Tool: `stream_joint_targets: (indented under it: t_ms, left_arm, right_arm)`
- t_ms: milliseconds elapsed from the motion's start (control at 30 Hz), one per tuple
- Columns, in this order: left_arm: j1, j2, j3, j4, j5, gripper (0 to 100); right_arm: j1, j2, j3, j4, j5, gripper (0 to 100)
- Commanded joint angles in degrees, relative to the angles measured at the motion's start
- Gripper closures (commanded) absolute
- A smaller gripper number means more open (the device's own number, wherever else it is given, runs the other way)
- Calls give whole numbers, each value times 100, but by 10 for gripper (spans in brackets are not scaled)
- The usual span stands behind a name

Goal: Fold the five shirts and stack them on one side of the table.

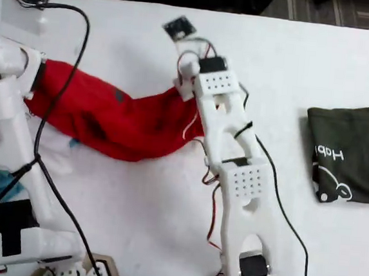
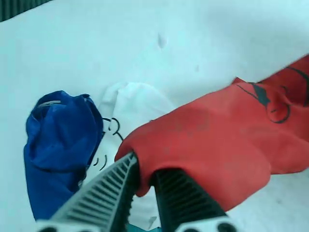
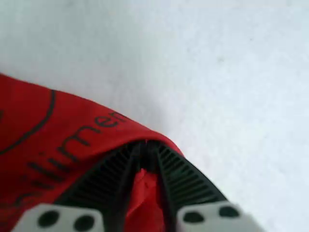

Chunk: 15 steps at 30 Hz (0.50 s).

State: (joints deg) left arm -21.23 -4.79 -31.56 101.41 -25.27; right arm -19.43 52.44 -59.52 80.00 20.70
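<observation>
On the left, the left gripper [image 2: 145, 176] is squeezed tight on one end of the red shirt [image 1: 115, 122]. Just beside that end lie a blue shirt [image 2: 60, 140] and a white shirt [image 2: 135, 104], both in crumpled heaps, with the white one right against the red. The red shirt lies bunched up like a long sausage on the worktop [image 1: 307, 65]. It runs from the left arm over to the middle. There the right gripper [image 3: 144, 154] is pinched shut on its other end. So each arm has one end, and the long way of the shirt goes from one gripper to the other. I think the next job is to spread it out flat, and the two heaps by the left end may get in the way. Far to the right, well apart, a dark green shirt [image 1: 351, 152] lies folded
</observation>
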Motion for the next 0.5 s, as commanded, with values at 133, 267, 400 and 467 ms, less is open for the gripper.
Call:
stream_joint_targets:
  t_ms: [133,267,400,467]
  left_arm:
    - [-40,-110,-18,-167,44,976]
    - [-57,-119,352,-501,53,976]
    - [-57,-154,589,-571,53,976]
    - [-57,-163,589,-563,53,976]
  right_arm:
    - [-163,22,-2066,1895,-35,981]
    - [-347,-541,-1407,1903,404,981]
    - [-646,-1481,123,1895,484,977]
    - [-848,-2000,967,1895,466,933]
